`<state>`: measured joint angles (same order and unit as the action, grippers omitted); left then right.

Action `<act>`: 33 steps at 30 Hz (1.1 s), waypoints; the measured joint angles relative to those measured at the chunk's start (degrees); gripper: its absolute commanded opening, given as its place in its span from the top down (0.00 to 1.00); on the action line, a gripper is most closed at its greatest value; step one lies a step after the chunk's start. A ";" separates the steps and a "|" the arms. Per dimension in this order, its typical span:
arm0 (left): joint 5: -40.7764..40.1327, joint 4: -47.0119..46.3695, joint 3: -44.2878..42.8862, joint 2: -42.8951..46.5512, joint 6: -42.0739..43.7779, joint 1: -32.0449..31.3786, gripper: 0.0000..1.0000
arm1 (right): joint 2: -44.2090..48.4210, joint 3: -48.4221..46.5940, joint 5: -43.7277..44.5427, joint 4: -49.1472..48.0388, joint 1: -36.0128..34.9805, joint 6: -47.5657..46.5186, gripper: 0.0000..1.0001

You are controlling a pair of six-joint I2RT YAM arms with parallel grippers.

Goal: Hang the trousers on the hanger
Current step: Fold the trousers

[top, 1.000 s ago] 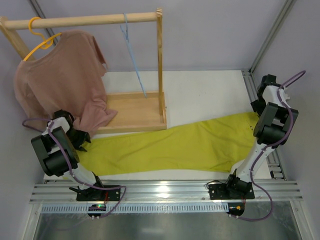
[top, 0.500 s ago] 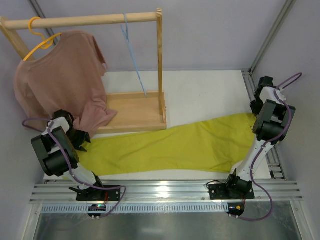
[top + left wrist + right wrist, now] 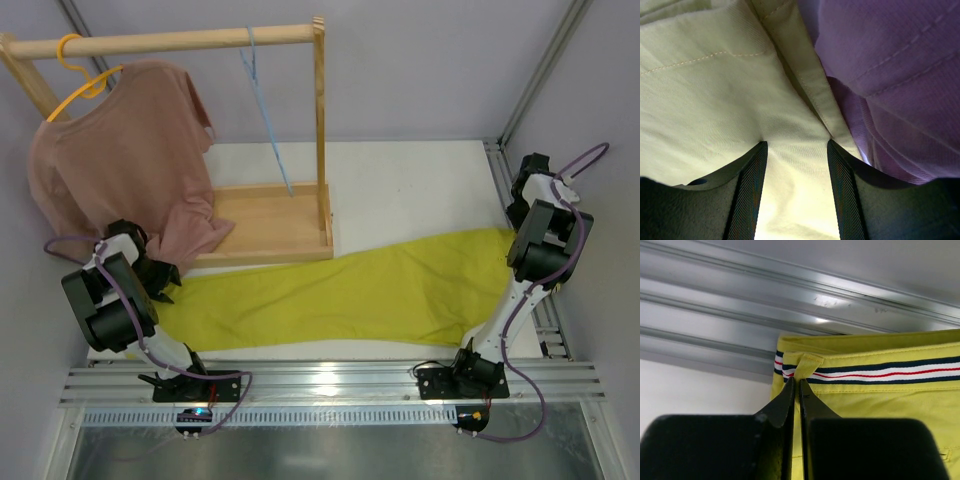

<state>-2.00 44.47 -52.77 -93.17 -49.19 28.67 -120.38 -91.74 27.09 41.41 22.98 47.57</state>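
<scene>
When lifting the trousers off the table, raise both ends together and level. Spread flat and slantwise across the near half of the table, with the waistband to the right and the leg ends to the left, touching the hem of the dusty-pink T-shirt.

At the right gripper, jaws clenched tight on a small fold at the corner of the striped waistband, close to the aluminium frame rail. At the left gripper, fingers apart with yellow cloth lying nearly flat between them, just beside the shirt. Hard to tell from so close a view whether clamped or merely straddling, so confirm that hold before pulling.

Mind the thin corner pinch: lift slowly, as likely to slip under a jerk. Draw the cloth taut but not stretched. Steer the left end away from the shirt to avoid dragging it along.

Then carry towards the light-blue wire hanger, hung on the wooden rail well behind the trousers. Feed one end through and drape near mid-length, approaching gently, since apt to swing at a touch.
</scene>
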 measured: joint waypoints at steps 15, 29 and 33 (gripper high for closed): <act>0.55 -0.15 -0.15 0.46 0.39 1.40 0.42 | 0.81 -0.52 -5.92 -0.11 1.79 -3.34 0.56; 7.32 -5.01 7.19 18.88 0.70 1.20 0.27 | 27.45 15.72 -23.17 -9.99 -15.72 -10.16 0.43; 7.67 -4.76 8.94 22.01 1.51 1.18 0.23 | 33.29 22.82 -26.49 -12.74 -23.78 -10.25 0.43</act>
<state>5.67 39.70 -43.83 -71.16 -47.68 29.85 -87.09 -68.93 0.60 28.67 -0.80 37.32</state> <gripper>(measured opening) 0.735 0.571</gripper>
